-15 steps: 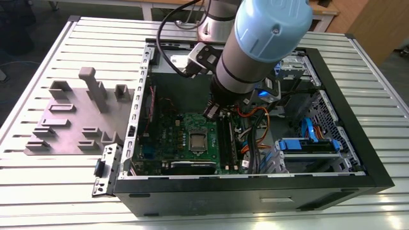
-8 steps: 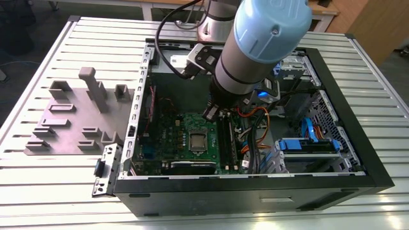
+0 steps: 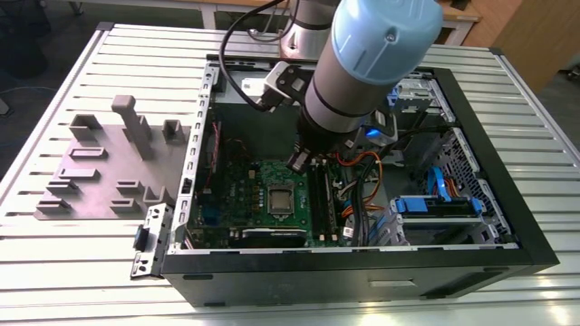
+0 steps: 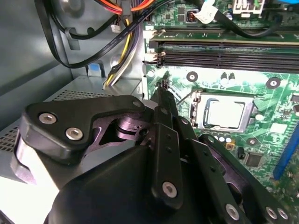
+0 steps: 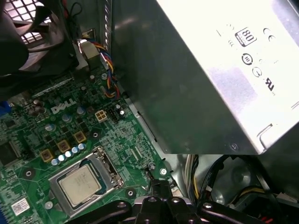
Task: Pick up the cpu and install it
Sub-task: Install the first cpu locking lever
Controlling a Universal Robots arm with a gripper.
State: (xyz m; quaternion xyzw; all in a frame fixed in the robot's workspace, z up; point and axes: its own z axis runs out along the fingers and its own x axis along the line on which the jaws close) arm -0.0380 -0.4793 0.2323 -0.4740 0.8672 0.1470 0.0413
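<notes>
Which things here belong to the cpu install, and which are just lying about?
Belongs to the job:
- cpu, lying in the metal socket frame on the motherboard
- hand, beside the socket

Just lying about:
- grey slotted blocks on the table outside the case
- power supply box
- cable bundle
- blue drive bays

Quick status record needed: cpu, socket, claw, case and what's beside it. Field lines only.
cpu: in both wrist views it lies flat in the socket, silver top up
socket frame: metal frame around the chip, motherboard beneath
claw: inside the case above the board, near the socket, holding nothing, fingertips together
case: open tower lying on the slatted table
beside case: grey fixture plate, exterior view's left
</notes>
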